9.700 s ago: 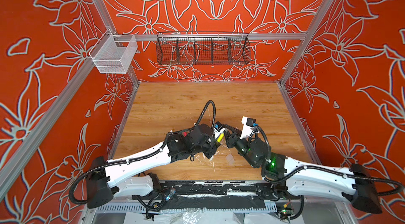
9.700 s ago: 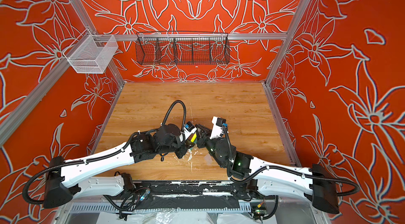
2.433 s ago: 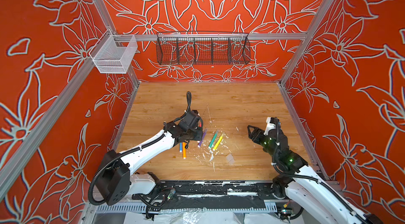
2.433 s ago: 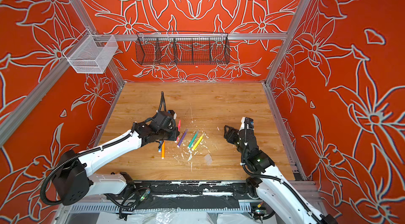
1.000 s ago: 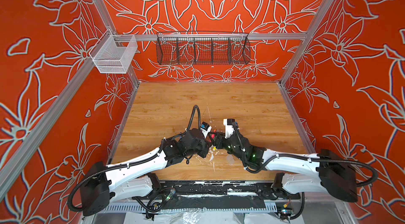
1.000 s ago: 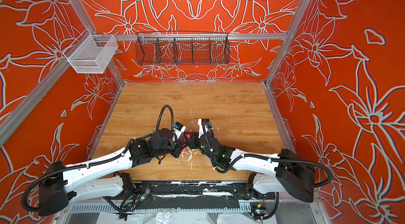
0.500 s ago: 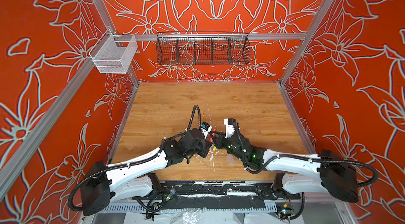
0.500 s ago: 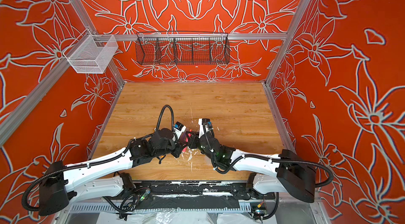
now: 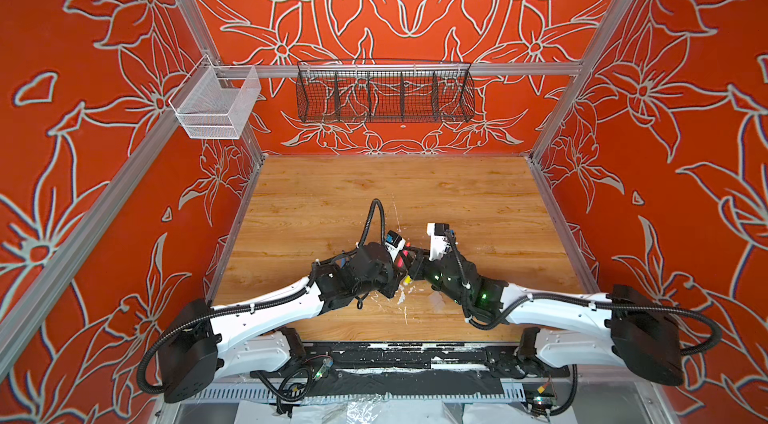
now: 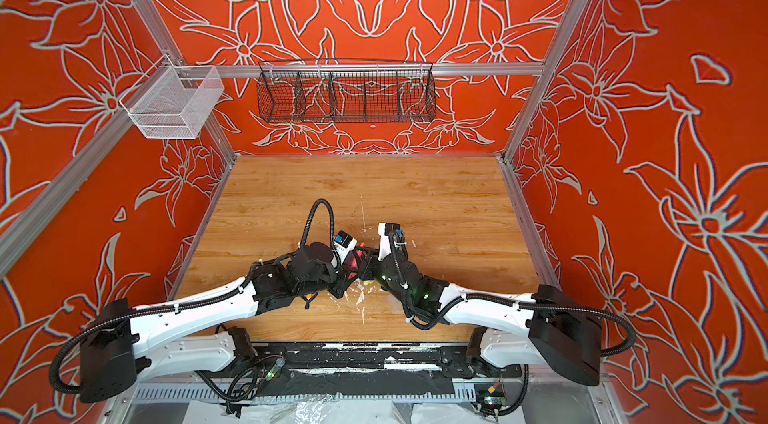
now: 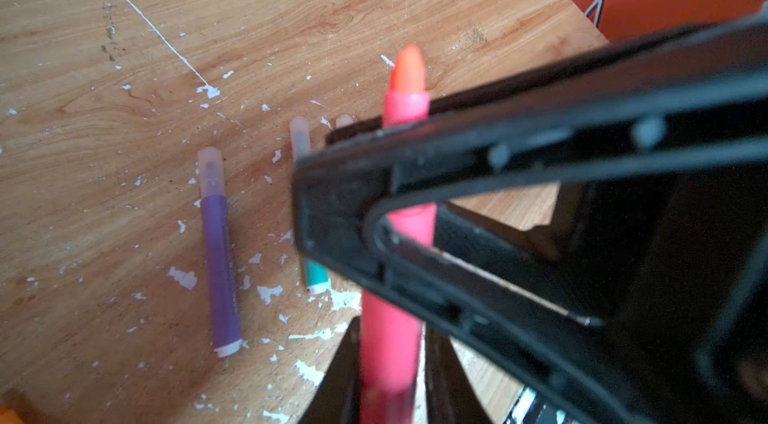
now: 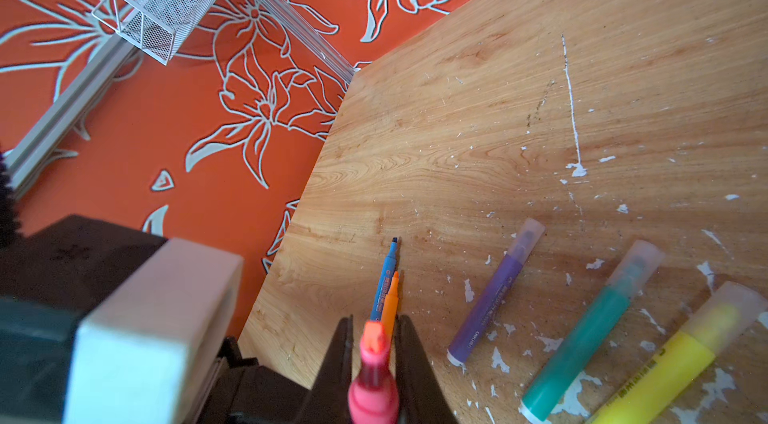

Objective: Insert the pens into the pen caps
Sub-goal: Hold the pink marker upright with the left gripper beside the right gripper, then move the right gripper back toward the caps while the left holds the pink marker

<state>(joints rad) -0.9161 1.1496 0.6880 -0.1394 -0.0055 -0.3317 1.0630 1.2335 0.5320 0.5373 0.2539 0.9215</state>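
The wooden table (image 9: 374, 193) is bare across its far half; all the work sits near-middle, where the two grippers meet nose to nose. Your right gripper (image 12: 374, 322) is clamped on the pink pen (image 11: 409, 110) just behind its bare tip. Your left gripper (image 11: 390, 343) brackets the barrel lower down with a sliver of light beside one finger, so you cannot tell whether it grips or merely flanks. My read: the pen hangs off the table for a hand-over, freeing one side to fetch a cap. The purple pen (image 11: 220, 268), green pen (image 12: 582, 351) and yellow pen (image 12: 665, 368) lie side by side beneath, each wearing a clear cap (image 11: 211, 170); these look finished and parked together. The blue pen (image 12: 384, 276) and orange pen (image 12: 390, 301) lie touching, tips bare, toward the left wall (image 12: 208, 152). Hidden: in both top views the grippers cover nearly every pen. In the left wrist view a black finger blocks most of the green pen. No loose cap can be made out anywhere.
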